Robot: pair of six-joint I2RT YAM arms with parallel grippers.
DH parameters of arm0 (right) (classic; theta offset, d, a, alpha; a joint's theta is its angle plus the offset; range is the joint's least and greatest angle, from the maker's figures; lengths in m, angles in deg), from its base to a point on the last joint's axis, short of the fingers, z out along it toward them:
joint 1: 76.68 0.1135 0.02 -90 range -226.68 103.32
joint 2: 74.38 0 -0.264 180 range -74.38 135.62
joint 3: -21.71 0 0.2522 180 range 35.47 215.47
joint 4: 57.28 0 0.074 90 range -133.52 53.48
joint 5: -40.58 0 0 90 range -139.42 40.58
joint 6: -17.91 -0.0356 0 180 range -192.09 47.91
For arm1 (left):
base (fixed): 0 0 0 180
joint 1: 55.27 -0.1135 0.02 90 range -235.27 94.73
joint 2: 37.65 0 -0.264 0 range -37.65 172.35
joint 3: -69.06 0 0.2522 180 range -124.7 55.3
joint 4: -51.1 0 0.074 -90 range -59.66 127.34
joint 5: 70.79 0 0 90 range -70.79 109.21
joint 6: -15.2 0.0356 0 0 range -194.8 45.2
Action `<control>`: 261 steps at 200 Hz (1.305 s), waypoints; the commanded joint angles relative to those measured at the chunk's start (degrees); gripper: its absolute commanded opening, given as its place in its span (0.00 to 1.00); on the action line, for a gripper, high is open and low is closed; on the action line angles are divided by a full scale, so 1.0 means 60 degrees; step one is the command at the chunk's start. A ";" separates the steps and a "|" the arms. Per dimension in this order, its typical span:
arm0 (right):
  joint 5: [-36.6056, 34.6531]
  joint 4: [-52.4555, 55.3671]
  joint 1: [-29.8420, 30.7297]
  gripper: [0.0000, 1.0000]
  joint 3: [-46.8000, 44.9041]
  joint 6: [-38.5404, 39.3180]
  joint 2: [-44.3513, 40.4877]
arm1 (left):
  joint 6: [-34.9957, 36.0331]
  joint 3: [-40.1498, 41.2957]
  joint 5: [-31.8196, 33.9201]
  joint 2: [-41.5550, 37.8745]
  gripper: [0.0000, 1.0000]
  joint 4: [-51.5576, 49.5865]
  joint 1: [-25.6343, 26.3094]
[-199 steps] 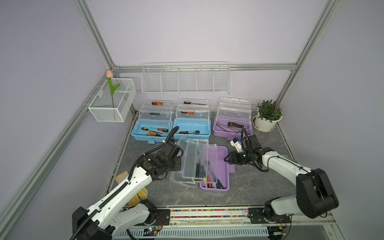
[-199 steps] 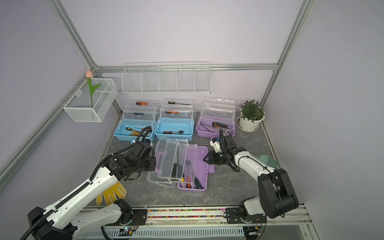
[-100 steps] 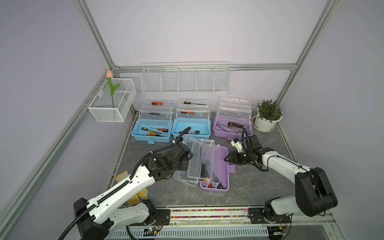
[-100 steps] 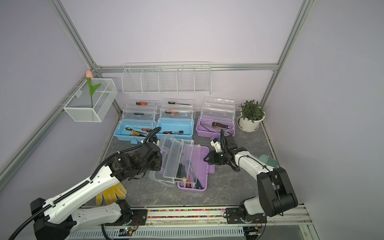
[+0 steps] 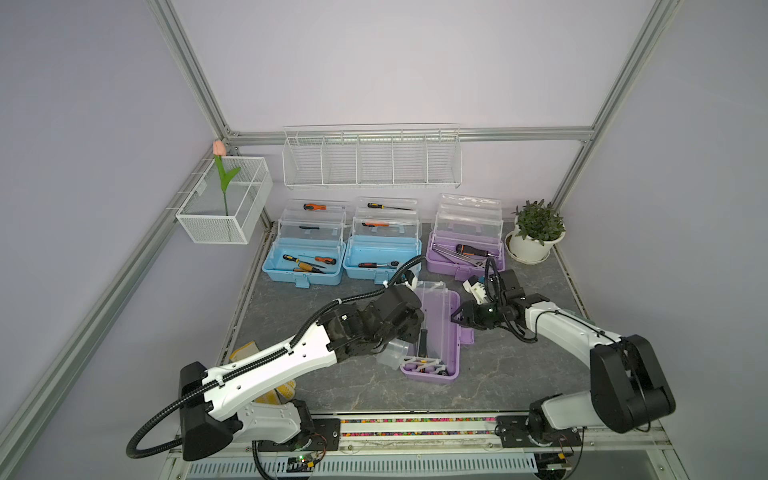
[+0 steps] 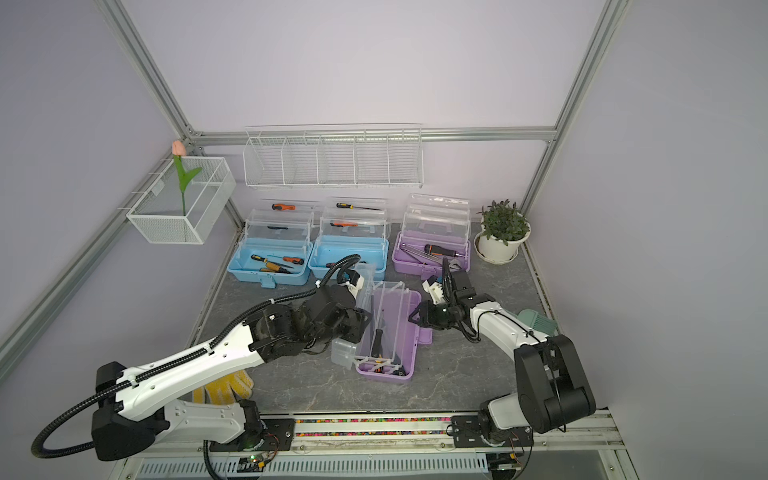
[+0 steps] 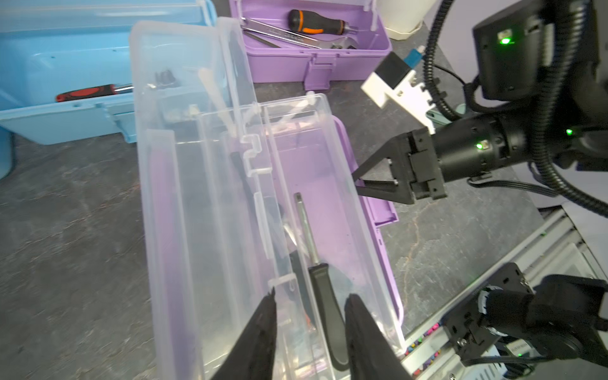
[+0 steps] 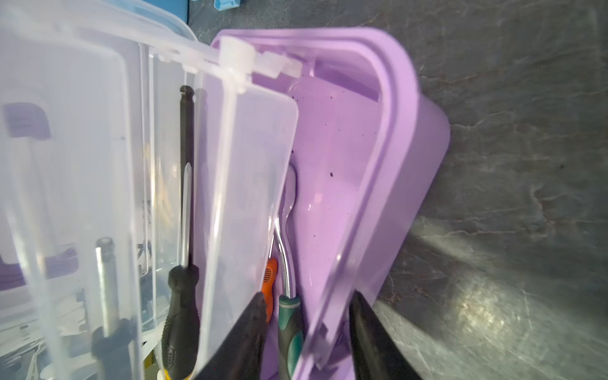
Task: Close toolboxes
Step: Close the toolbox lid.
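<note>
Now purple box (image 5: 440, 332) sits in middle of table (image 5: 519, 374), clear lid (image 7: 184, 197) half folded over it. Left gripper (image 7: 312, 294) spread just above lid, holding nothing. Right gripper (image 8: 309, 296) spread around box side wall. Push lid down slow, steady box, keep tools (image 8: 182, 296) tucked in.

purple toolbox (image 8: 411, 164): smooth plastic, slight sheen. lid (image 7: 171, 197): clear glossy plastic. tabletop (image 5: 519, 365): matt, stone-look. wire basket (image 5: 372, 158): white-coated wire.
</note>
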 commanded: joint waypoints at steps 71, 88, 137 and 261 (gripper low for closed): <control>-0.0978 0.1007 -0.0242 0.46 0.0254 0.0319 -0.0246 | 0.0047 -0.0708 -0.1147 0.1596 0.44 0.0350 0.0553; -0.1379 0.0727 -0.0443 0.46 0.0012 0.0124 -0.0833 | 0.0107 -0.1122 -0.1385 0.2047 0.44 0.0087 0.0607; -0.1994 0.1203 -0.1403 0.47 -0.0119 -0.0049 -0.1652 | 0.0137 -0.1240 -0.1444 0.2473 0.43 0.0299 0.0684; -0.0015 0.0578 -0.1370 0.70 -0.0818 -0.0264 -0.3102 | 0.0242 -0.0849 0.0065 0.2141 0.72 -0.0518 -0.0363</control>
